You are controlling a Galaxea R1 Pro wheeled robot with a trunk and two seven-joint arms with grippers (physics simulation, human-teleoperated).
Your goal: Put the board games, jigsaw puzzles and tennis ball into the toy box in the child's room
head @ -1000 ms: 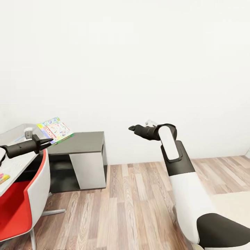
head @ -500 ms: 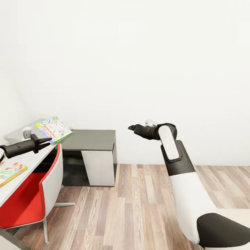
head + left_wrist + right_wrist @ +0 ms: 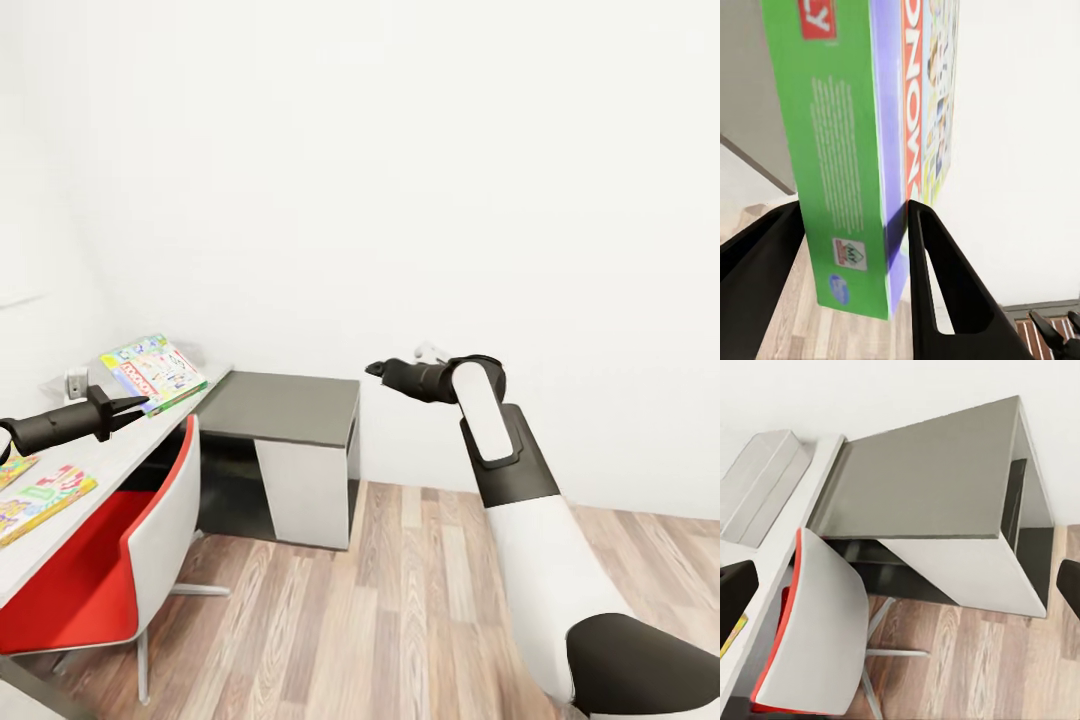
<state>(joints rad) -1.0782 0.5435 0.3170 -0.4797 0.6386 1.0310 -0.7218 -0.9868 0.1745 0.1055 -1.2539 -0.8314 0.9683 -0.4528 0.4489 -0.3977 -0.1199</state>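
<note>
Head view, left gripper [image 3: 135,405] clamping green-bordered board game [image 3: 153,372], toy box [image 3: 761,484] apparently empty, right gripper [image 3: 372,369] state unclear.

Dark grey cabinet top [image 3: 937,472] sits by the wall — red-and-white chair [image 3: 814,630] tucked at the light grey table [image 3: 776,577], toy box [image 3: 757,487] on it.

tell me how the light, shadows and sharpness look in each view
Head view: flat, even light, the white wall nearly blown out, soft shade under the dark grey cabinet. Left wrist view: the board game is sharp, shaded by the left hand below. Right wrist view: crisp, with a soft shadow under the chair.
</note>
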